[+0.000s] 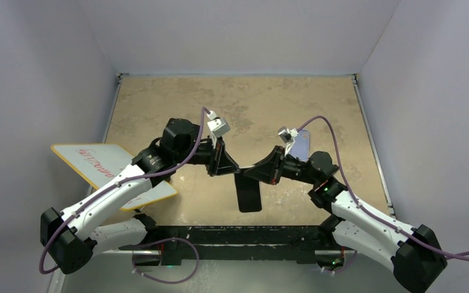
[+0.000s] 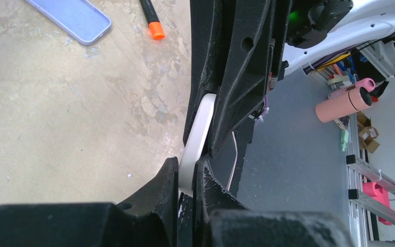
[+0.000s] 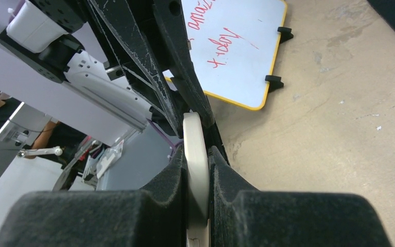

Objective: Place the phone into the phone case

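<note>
1. The phone (image 3: pixel 195 136) shows only as a thin white edge in both wrist views. Its faces are hidden by the black fingers.
2. In the top view a black slab (image 1: pixel 249 195) sits just under the place where the two hands meet. It is the face of the phone hanging down.
3. The left hand (image 2: pixel 186 167) is closed narrow on the phone, with one finger pressed on each side of the edge.
4. The right hand (image 3: pixel 196 154) grips the same edge from the opposite end. The tips of the two hands almost touch.
5. The case (image 2: pixel 73 18), pale lilac, lies flat on the counter, well apart from the phone, on its far right side. The left wrist view cuts off one end, and in the top view the right arm covers a part.
6. The phone is outside the case. Whether the hollow side of the case faces up is hard to make out.
7. A marker (image 2: pixel 151 23) with an orange tip lies just beside the case, with its body cut off.
8. A whiteboard (image 1: pixel 98 162) with red writing is left of the phone, partly under the left arm.
</note>
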`<state>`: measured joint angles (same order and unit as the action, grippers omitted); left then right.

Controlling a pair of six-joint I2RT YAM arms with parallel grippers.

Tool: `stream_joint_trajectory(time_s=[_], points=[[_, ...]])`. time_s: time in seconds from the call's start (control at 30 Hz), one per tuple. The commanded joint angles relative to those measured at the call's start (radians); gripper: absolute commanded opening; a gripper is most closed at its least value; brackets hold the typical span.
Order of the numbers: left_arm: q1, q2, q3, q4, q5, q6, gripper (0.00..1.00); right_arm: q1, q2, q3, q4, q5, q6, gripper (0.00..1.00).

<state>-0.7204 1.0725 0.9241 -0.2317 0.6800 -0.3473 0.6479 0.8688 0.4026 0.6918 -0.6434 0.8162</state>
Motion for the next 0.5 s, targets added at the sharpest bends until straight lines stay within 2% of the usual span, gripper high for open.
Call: stream_joint_trajectory(time_s=[0.0,0.13,0.23,0.27,0.3,0.37,0.47], points=[[-0.001,-0.004,0.061,-0.040,-0.081,0.016,0.07,-0.001,-0.003,0.068,-0.042,0.084,-0.040,0.00],[-0.002,-0.028,0.083,-0.090,-0.175,0.011,0.48,-0.002,-0.021,0.077,-0.076,0.173,-0.027,0.00],[-0.001,-0.054,0.067,-0.072,-0.219,-0.040,0.61,-0.002,-0.030,0.100,-0.137,0.276,0.018,0.00],[-0.001,-0.062,0.060,-0.061,-0.221,-0.062,0.72,-0.002,-0.032,0.101,-0.127,0.287,0.031,0.00],[-0.001,-0.068,0.053,-0.055,-0.226,-0.080,0.79,-0.001,-0.039,0.097,-0.104,0.299,0.051,0.00],[-0.001,-0.075,0.036,-0.030,-0.215,-0.110,0.83,-0.001,-0.058,0.086,-0.069,0.332,0.079,0.00],[-0.001,-0.068,0.017,-0.008,-0.212,-0.146,0.84,-0.002,-0.081,0.073,0.000,0.344,0.104,0.00]])
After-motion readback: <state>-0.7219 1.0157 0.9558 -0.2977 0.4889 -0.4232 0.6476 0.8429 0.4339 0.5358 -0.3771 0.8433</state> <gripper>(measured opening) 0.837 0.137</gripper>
